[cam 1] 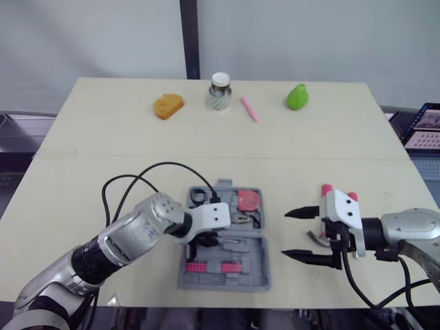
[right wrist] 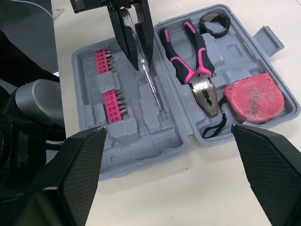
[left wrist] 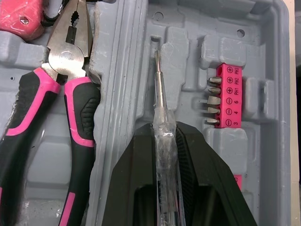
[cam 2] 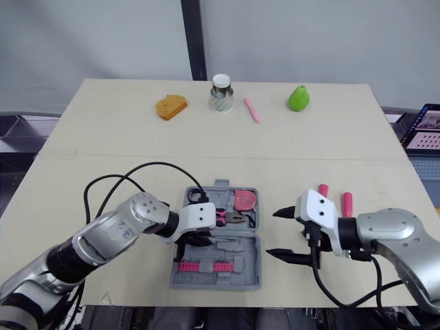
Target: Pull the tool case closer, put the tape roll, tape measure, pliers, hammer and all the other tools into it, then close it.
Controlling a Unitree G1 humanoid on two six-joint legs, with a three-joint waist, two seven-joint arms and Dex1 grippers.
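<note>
**A:** Two grippers flank the open grey moulded-plastic tool case (right wrist: 153, 136). It lies close to the front edge of the pale tabletop (cam 1: 309, 151).

**B:** The left gripper (left wrist: 164, 139) is down over the case, and its black fingers are clamped on a slim clear-handled screwdriver (left wrist: 161, 89). The steel shaft points along a ribbed recess beside the hinge, and the pink strip of bits (left wrist: 229, 96) is near it.

**A:** The right gripper (cam 1: 302, 236) is just right of the case, fingers spread wide with nothing between them.

**B:** In the other half are pliers with pink-and-black rubbery handles (right wrist: 193, 61). A scuffed red tape measure (right wrist: 254, 96) lies just beside their steel nose, and a black tape roll (right wrist: 214, 23) sits in the corner.

**A:** There's plenty of room behind the case. The tabletop is bare up to a row at the far edge: an orange wedge (cam 1: 168, 106), a white-lidded glass jar (cam 1: 219, 92), a pink stick (cam 1: 249, 108) and a green pear shape (cam 1: 297, 97).
</note>
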